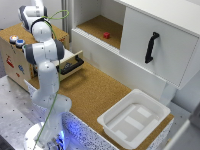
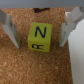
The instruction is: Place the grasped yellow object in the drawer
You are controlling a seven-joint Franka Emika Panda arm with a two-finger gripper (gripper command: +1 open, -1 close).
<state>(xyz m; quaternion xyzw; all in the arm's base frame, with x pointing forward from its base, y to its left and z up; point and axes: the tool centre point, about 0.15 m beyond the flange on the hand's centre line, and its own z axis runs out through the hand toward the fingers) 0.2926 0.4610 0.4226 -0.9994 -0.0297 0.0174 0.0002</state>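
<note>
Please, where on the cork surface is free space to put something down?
The cork is bare between the drawer and the white tub. It is crowded at the drawer, where the arm stands. In the wrist view, the yellow cube lies on cork between the open fingers.

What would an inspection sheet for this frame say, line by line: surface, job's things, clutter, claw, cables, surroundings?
Surface: cork board, bare in the middle.
Job's things: yellow cube, lettered N and R, lies on the cork between the claw's fingers, which are apart from it; drawer pulled open, its inside hidden by the arm.
Clutter: white tub, nothing seen inside; red block in the white cabinet's recess.
Claw: open, straddling the cube, not gripping.
Cables: green cable running along the arm.
Surroundings: white cabinet door with black handle; wooden box carrying small round items.
</note>
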